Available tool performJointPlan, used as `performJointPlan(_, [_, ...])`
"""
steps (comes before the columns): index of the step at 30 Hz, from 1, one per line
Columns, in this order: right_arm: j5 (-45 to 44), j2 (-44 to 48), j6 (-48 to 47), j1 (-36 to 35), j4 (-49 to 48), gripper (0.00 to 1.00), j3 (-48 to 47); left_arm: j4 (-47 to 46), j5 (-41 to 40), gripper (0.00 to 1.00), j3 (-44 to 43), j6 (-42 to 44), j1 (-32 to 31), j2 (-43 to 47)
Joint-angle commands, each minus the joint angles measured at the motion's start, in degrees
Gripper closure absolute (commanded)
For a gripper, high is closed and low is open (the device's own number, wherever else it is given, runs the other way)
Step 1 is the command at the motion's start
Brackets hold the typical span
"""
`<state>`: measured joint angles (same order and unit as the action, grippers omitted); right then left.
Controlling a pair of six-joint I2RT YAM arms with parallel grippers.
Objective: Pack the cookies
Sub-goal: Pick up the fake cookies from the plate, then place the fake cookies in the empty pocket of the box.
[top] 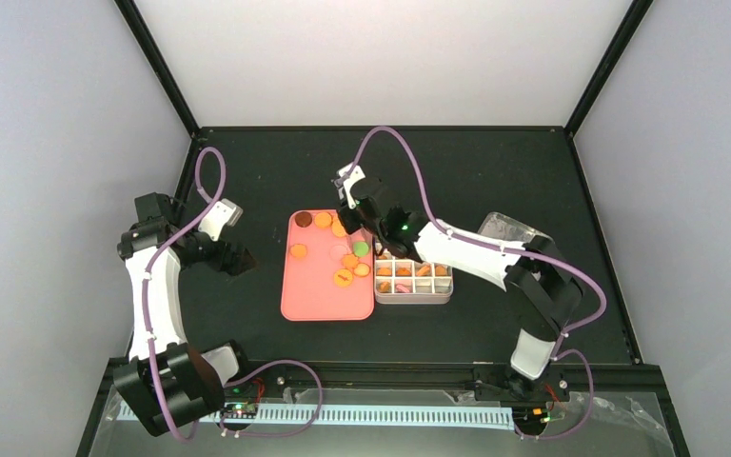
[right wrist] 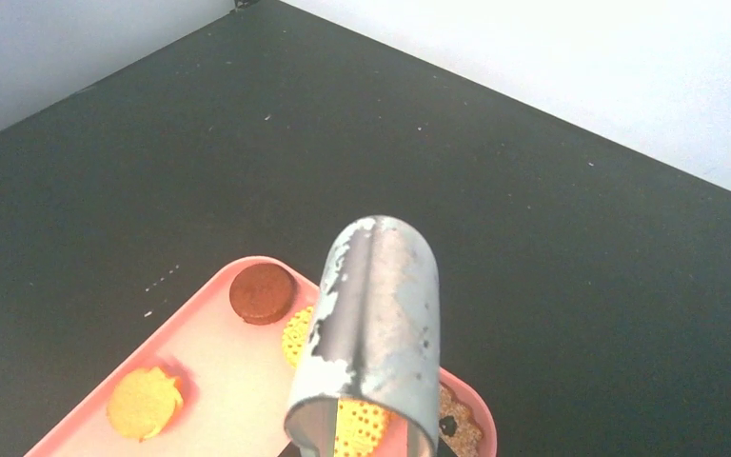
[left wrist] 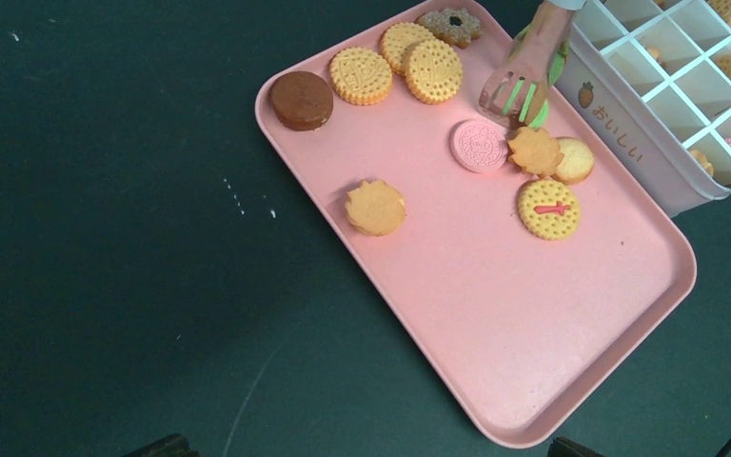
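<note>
Several cookies lie on the pink tray: a dark brown one, round orange ones, a pink one and an orange flower. My right gripper is shut on metal tongs, whose rounded hinge end fills the right wrist view. The tongs' tips reach down at a green cookie next to the white divided box, which holds more cookies. My left gripper is open and empty, over the mat off the middle of the tray's left side.
The tray and the box stand side by side mid-table on the black mat. A clear plastic lid lies behind the right arm. Black frame posts rise at the back corners.
</note>
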<state>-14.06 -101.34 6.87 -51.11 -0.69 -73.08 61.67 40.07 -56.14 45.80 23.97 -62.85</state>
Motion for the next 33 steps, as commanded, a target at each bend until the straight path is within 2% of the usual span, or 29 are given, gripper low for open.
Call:
performJointPlan(1, [-0.62,2.91,-0.6,0.14,0.49,0.85,1.33,0.45,1.19,0.01,-1.81,-0.01,-0.23,0.2])
performJointPlan(4, [-0.51,4.06,-0.3,0.19,0.42,0.94,1.44,0.55,1.26,0.01,-1.49,-0.01,-0.23,0.44])
performJointPlan(15, [-0.68,15.27,-0.52,0.17,2.1,0.94,0.97,0.45,1.02,0.01,-1.09,0.21,-0.28,1.14])
performJointPlan(28, [-7.18,39.33,2.93,0.19,5.22,0.93,22.61,0.13,2.07,0.01,-1.5,-0.79,-1.0,0.6])
performJointPlan(33, [-9.44,45.52,4.63,0.21,7.39,0.92,27.28,0.43,1.8,0.01,-1.76,-0.89,-1.49,0.68])
